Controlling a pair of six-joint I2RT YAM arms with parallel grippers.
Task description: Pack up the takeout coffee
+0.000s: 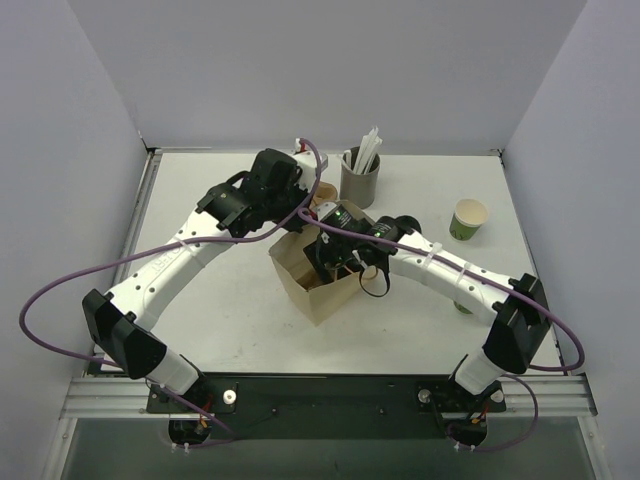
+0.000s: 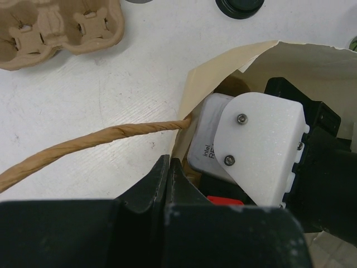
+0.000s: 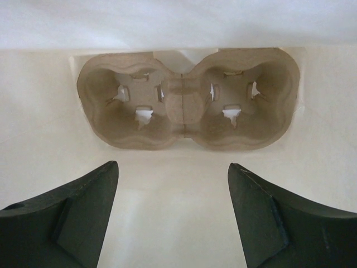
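1. Cup (image 1: 468, 218) stands on counter (image 1: 230, 320), right of bag (image 1: 318, 300), well apart.
2. Left end effector (image 2: 170, 166) pinches bag rim; right end effector (image 3: 173, 173) open, empty, over carrier (image 3: 187, 100) inside.
3. Withdraw right straight up; avoid snagging bag.

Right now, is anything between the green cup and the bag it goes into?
Yes. The open right pincer sits inside the mouth of the bag, over the cardboard carrier at its bottom, and the right arm lies across the straight path from the green cup. Nothing else visible blocks it.
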